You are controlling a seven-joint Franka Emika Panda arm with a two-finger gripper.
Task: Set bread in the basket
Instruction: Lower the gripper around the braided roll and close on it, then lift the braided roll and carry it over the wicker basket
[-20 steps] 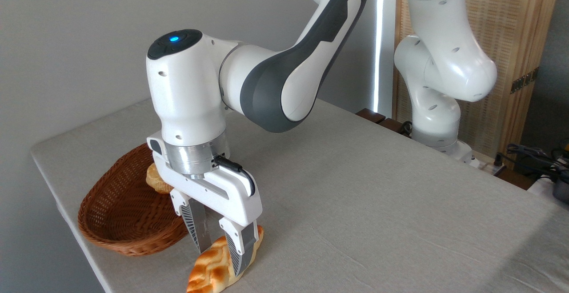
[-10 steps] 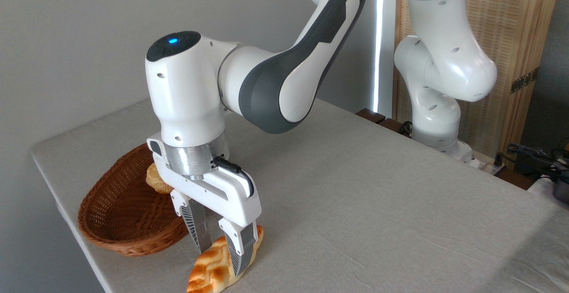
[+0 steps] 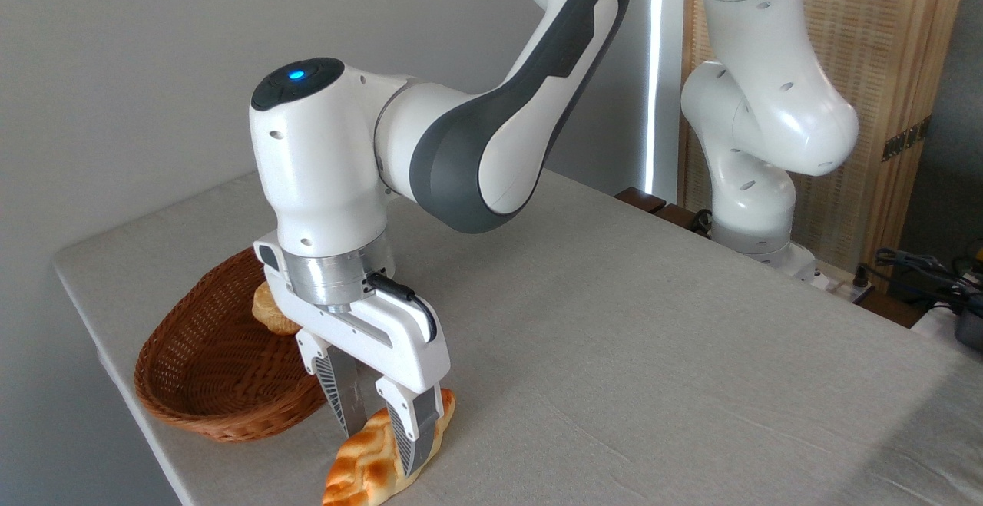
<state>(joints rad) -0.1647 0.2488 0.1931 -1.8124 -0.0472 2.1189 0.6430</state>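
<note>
Two fingers of my tool [image 3: 382,433] straddle the braided bread [image 3: 369,460], which lies on the surface [image 3: 614,352] just beside the wicker basket [image 3: 207,368].

A plain grey wall [image 3: 138,68] stands behind the beige cloth-covered worktop [image 3: 653,337]; a woven bamboo screen in a wooden frame [image 3: 898,68] stands right, beside a bright light strip [image 3: 655,107].

arm wrist a touch lower than a second ago, its blue-lit cap tilted slightly further left, gripper [image 3: 379,438] sunk marginally deeper around the bread [image 3: 376,456], fingers [image 3: 408,433] reaching nearer the table [image 3: 653,352]
</note>
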